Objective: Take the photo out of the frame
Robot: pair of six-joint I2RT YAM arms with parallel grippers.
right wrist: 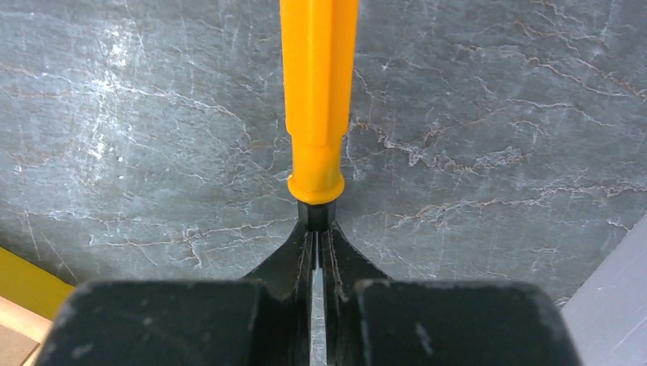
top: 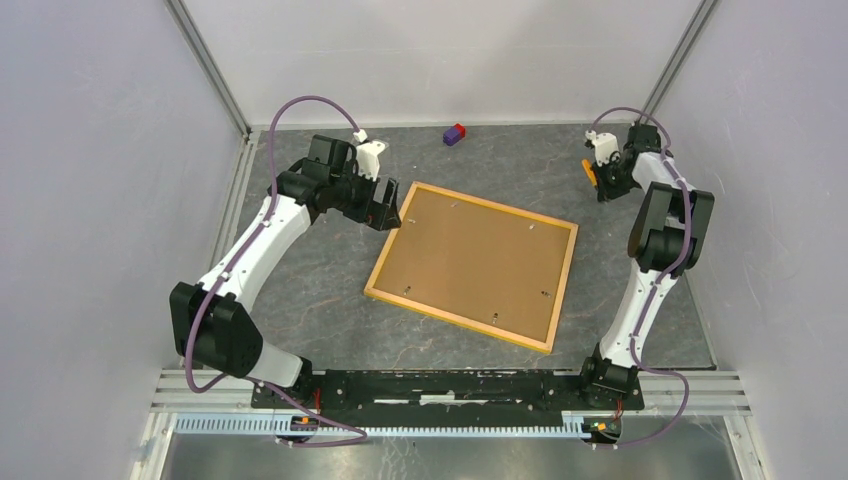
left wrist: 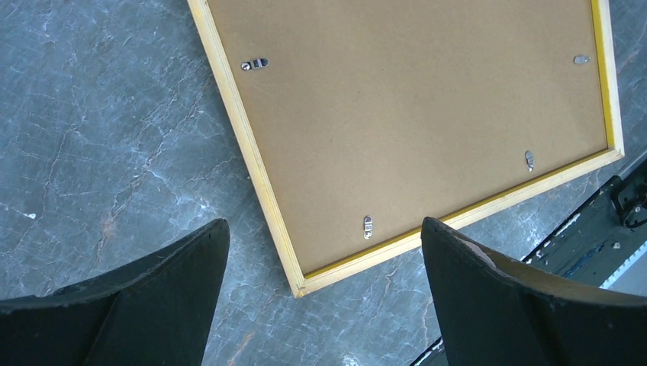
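Note:
The frame [top: 455, 321] lies face down in the middle of the table, its brown backing board [top: 475, 260] up and held by small metal clips [left wrist: 368, 226]. The photo is hidden beneath that board. My left gripper [top: 386, 214] hovers open just off the frame's far-left corner. In the left wrist view, its fingers [left wrist: 175, 290] straddle a corner of the yellow rim [left wrist: 246, 152] from above, touching nothing. My right gripper [top: 601, 187] is at the far right, away from the frame. There it [right wrist: 315, 219] is shut on the black end of an orange tool [right wrist: 318, 91].
A small purple-and-red block [top: 454, 134] sits at the table's far edge. Grey walls close in on both sides. The black base rail [top: 450, 385] runs along the near edge. A bit of the frame's yellow edge [right wrist: 27, 286] shows at the lower left of the right wrist view.

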